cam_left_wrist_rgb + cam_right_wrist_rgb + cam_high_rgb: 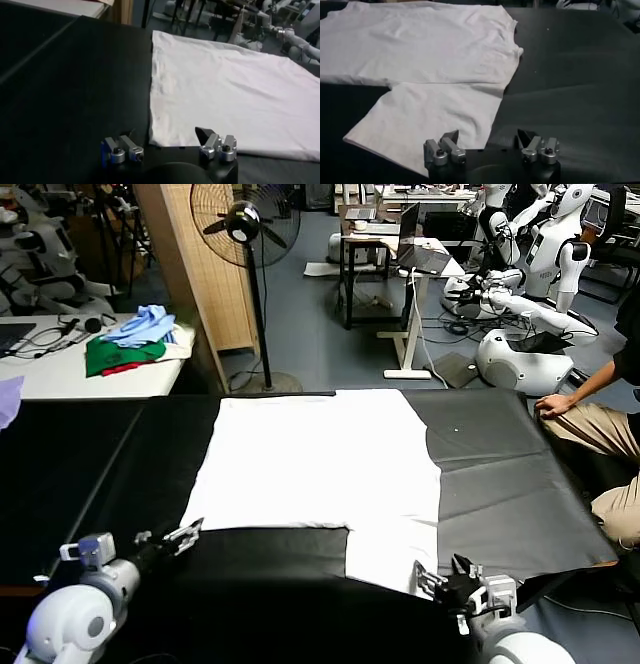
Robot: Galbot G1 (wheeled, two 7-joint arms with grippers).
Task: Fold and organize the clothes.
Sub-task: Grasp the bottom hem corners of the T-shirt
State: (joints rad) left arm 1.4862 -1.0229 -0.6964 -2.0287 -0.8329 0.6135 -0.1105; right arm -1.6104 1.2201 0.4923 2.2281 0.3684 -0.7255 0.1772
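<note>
My left gripper [185, 534] and right gripper [447, 576] fingers are spread, holding nothing; I should pinch the T-shirt [320, 459] sleeve at five o'clock cleanly, one layer only.

white t-shirt [310, 459] lies flat on black table [500, 484]; both grippers wait near its front edge.

From the head we look forward and down over the black table [500, 484]. Each wrist camera sits low behind its own pincer, close to the cloth; all views share the white T-shirt [320, 454].
</note>
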